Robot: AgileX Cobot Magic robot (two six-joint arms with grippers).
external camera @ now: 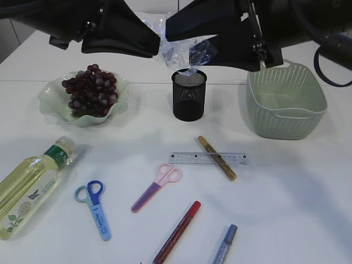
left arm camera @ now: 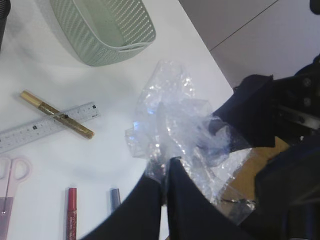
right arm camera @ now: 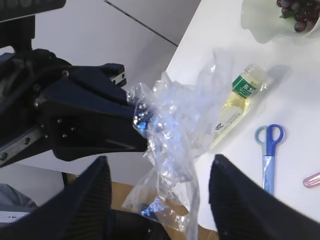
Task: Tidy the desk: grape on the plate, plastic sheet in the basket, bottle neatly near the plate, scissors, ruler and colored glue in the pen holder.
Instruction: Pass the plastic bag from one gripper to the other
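White desk below me, both arms raised face to face above the pen holder (external camera: 189, 94).
My left gripper (left arm camera: 165, 167) is clamped on the plastic sheet (left arm camera: 175, 125); my right gripper's (right arm camera: 159, 185) jaws stand spread around its hanging end, basket (external camera: 286, 102) at three o'clock.

A white table (external camera: 286, 209) fills the scene, its top smooth and evenly lit, with soft shadows lying on it. A thin seam runs left to right across its far part. Beyond the table's edge, the wrist views show a grey floor (right arm camera: 150, 20) crossed by dark joint lines, and a brown patch (left arm camera: 257, 165) lower down.
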